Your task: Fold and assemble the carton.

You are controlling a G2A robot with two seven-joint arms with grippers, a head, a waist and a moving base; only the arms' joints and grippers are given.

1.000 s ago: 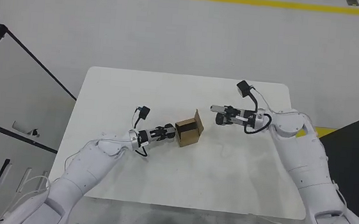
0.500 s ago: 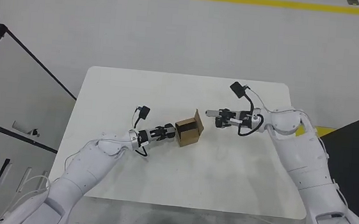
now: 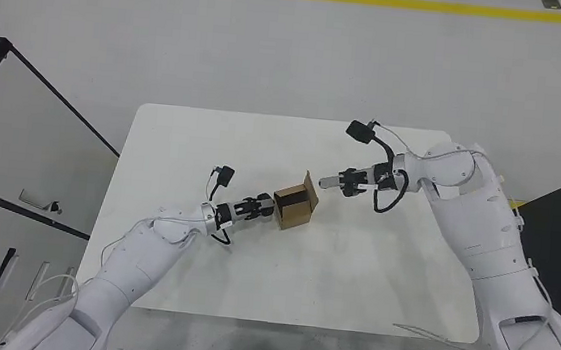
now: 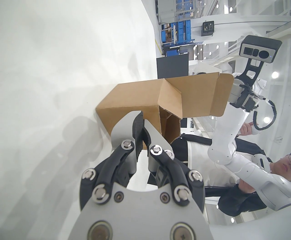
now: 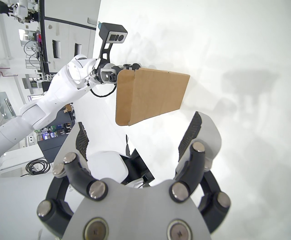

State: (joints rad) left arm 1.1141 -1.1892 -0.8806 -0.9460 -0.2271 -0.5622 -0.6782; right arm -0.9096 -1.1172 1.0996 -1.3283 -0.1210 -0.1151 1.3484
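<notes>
1. The white table [image 3: 371, 283] is the work surface. It carries 1 carton, with 2 arms reaching in from opposite sides.
2. The carton [image 3: 295, 208] is plain brown cardboard, partly erected into a box shape. It sits near the middle of the table, between the 2 grippers.
3. In the left wrist view the carton [image 4: 136, 97] rests upright on the table [image 4: 56, 68]. Its open end faces up. Inside the opening, only folded inner cardboard panels are visible.
4. A long flap with rounded corners [image 4: 204, 95] stands out from the carton's far edge, unfolded, toward the right arm.
5. In the right wrist view the carton [image 5: 154, 93] presents a flat, creased outer panel, with the table [image 5: 227, 45] behind it.
6. The left gripper [image 3: 270, 207] is shut against the outside of the carton's near wall. Its fingers [image 4: 136, 122] are pressed together, both outside the carton.
7. The right gripper [image 3: 325, 182] is just beside the raised flap. Its jaws are spread wide, and its fingers [image 5: 193, 129] hold nothing. The carton lies ahead of them, apart from the pads.
</notes>
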